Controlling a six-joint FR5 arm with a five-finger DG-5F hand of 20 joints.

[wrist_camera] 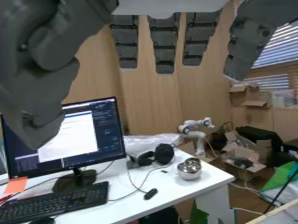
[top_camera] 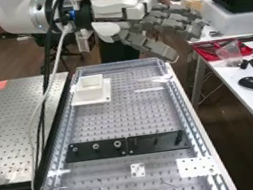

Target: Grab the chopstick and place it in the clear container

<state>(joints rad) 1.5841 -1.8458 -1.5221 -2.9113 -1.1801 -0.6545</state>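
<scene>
Extending above the far end of the perforated table (top_camera: 114, 125), the hand (top_camera: 158, 25) is open in the high view, its fingers roughly straight and spread, with nothing gripped; they overlap one another, so their outlines are partly hidden. Beneath it, near the table's far right corner, lies a thin pale strip (top_camera: 149, 89), too small and faint to be identified with certainty as the chopstick. Just beside the strip is a translucent piece (top_camera: 165, 78) whose edges are hard to make out; whether it is the clear container cannot be told. To the left of both, a square white box (top_camera: 91, 87) stands upright on a flat white base (top_camera: 104, 97). Two black plates (top_camera: 158, 142) lie end to end across the table, nearer the camera, and nearer still are a small white plate (top_camera: 138, 170) and a larger perforated white plate (top_camera: 196, 166), apart from each other. In the wrist view, the hand's fingers are cut off by the top edge and hang downward, apart from one another. Beyond them, a monitor (wrist_camera: 63, 142), partly covered by the hand, stands behind a keyboard (wrist_camera: 54, 202) cut by the frame; a shiny metallic bowl (wrist_camera: 189, 171) rests well apart from both.
</scene>
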